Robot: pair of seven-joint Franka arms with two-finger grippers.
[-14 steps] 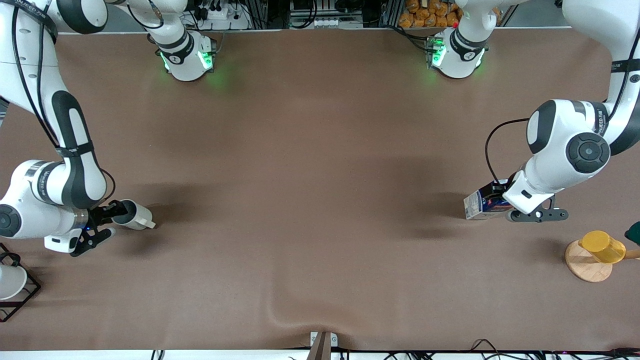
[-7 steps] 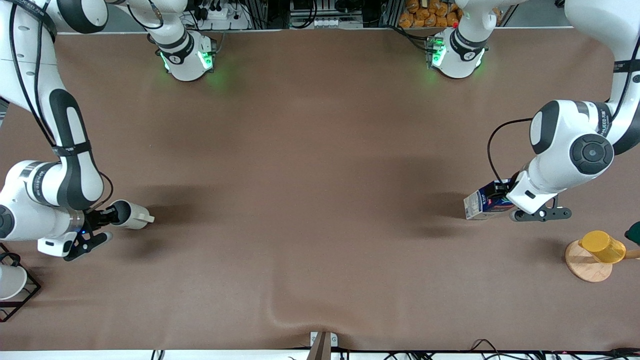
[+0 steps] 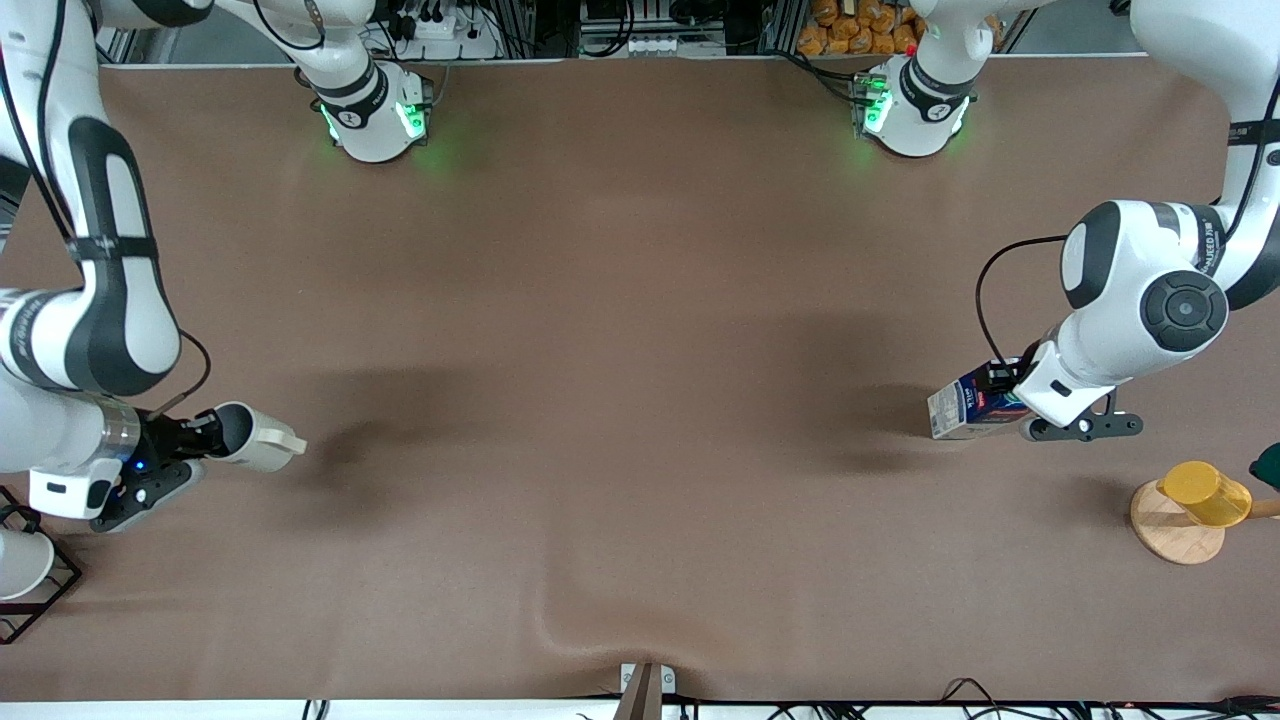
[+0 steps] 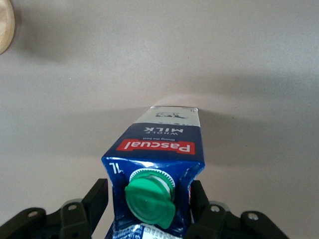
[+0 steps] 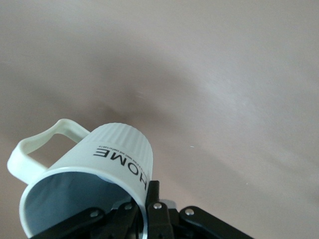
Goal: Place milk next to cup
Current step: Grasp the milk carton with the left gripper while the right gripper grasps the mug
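Observation:
The milk (image 3: 962, 411), a dark blue carton with a green cap (image 4: 149, 200) and red label, stands upright at the left arm's end of the table. My left gripper (image 3: 1003, 398) is closing on its gable top, with a finger on each side of it in the left wrist view (image 4: 148, 195). The cup (image 3: 250, 437), an off-white mug with a grey inside, is tipped on its side over the right arm's end of the table. My right gripper (image 3: 203, 433) is shut on its rim, also seen in the right wrist view (image 5: 144, 199), where the cup (image 5: 117, 149) reads "HOME".
A yellow cup (image 3: 1205, 492) hangs on a wooden mug stand with a round base, nearer the front camera than the milk. A white cup in a black wire frame (image 3: 22, 563) sits at the right arm's end. The brown cloth has a wrinkle (image 3: 560, 630) near the front edge.
My right arm has pulled toward its end of the table and raised the cup; its shadow has spread away from it. My left gripper at the milk has barely moved.

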